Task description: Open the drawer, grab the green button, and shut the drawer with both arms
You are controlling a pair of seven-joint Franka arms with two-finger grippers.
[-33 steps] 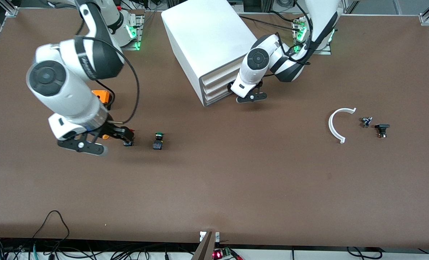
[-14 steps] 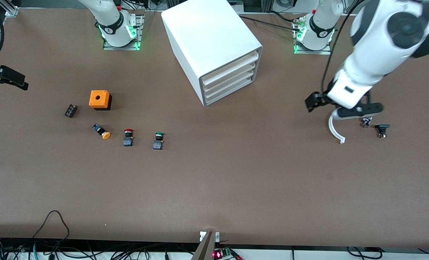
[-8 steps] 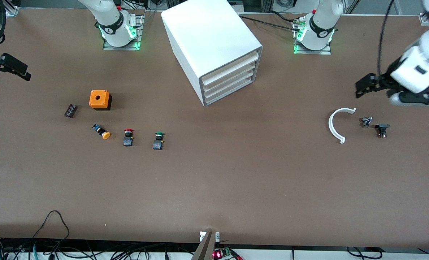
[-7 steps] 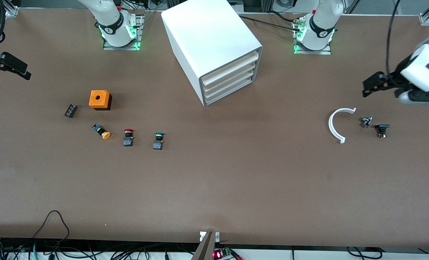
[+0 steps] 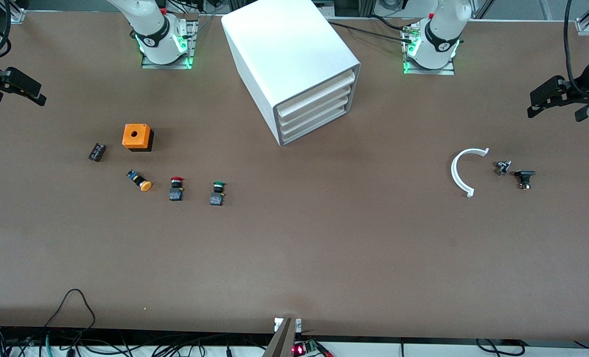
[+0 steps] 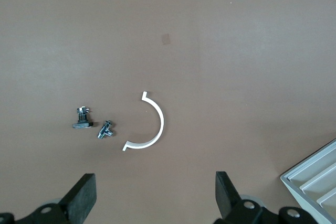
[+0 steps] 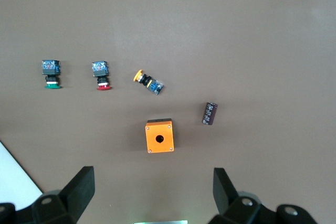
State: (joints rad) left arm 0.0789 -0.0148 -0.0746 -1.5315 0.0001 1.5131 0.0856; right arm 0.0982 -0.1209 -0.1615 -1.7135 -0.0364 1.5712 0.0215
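The white cabinet (image 5: 284, 54) stands between the two arm bases, and all four of its drawers are shut. The drawer (image 5: 317, 125) is the lowest one. The green-capped button (image 5: 217, 192) lies on the table nearer the front camera, toward the right arm's end; the right wrist view shows the same button (image 7: 51, 73). My right gripper (image 5: 7, 91) hangs open and empty high over the right arm's end of the table, and in its wrist view the right gripper (image 7: 152, 192) holds nothing. My left gripper (image 5: 564, 101) is open and empty over the left arm's end, and the left gripper (image 6: 155, 198) looks the same in its own view.
Beside the green button lie a red-capped button (image 5: 176, 187) and an orange-capped button (image 5: 141, 180), with an orange box (image 5: 137, 137) and a small black part (image 5: 96, 151) close by. A white arc piece (image 5: 460, 171) and two small parts (image 5: 503, 167) (image 5: 524, 178) lie toward the left arm's end.
The left gripper has swung from the cabinet front out to the table's end. The right gripper has moved up and away. Earlier both grippers were at the cabinet front and over the buttons.
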